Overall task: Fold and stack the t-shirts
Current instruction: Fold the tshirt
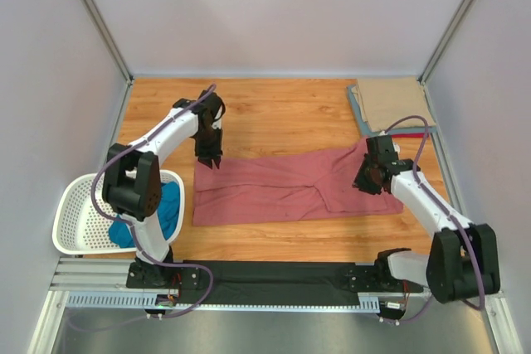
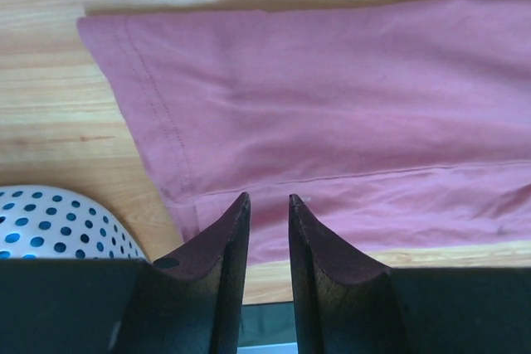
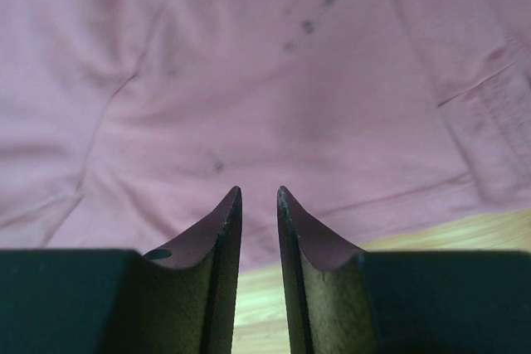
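Far left: white perforated plastic basket [image 1: 70, 213] holding a crumpled teal blue t-shirt [image 1: 170, 205]. Next, left gripper [image 2: 268, 196] over the left hem of the large dusty rose-red t-shirt [image 1: 274, 188], fingers slightly parted, empty. Spread flat mid-table, long axis left to right (one end per arm). At its right end, right gripper [image 3: 258, 191], likewise narrowly parted, gripping nothing, cloth just ahead of the tips. Far right corner: folded tan t-shirt [image 1: 390, 101] atop a grey-blue one [image 1: 358, 115].

The wood table [image 1: 274, 105] stood between plain white walls [image 1: 274, 6] with metal posts [image 1: 94, 14] in the corners, evenly lit
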`<action>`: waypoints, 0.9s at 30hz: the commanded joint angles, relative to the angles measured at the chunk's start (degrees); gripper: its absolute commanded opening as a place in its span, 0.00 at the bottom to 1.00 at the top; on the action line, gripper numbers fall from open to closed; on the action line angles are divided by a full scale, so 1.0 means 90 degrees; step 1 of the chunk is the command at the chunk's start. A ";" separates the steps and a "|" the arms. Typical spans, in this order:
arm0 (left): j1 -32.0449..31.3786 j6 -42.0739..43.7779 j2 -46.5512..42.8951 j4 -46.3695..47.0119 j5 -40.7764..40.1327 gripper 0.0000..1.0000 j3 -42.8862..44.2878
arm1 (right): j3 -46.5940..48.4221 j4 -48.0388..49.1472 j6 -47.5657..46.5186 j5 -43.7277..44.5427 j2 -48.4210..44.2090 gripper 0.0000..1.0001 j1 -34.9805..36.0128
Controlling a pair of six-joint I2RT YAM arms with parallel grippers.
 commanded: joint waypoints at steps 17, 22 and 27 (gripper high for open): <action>0.0027 -0.0564 0.1882 -0.0418 -0.1149 0.33 0.1131 | 0.1123 0.0590 0.0698 0.1355 0.2057 0.26 -0.0829; 0.0027 -0.0710 0.1942 -0.0370 -0.1471 0.33 0.0840 | 0.0303 0.0736 0.1226 0.1443 0.2117 0.26 -0.1474; 0.0027 -0.0760 0.1884 -0.0175 -0.1336 0.33 0.0614 | -0.0419 0.0561 0.1792 0.1570 0.1582 0.27 -0.1806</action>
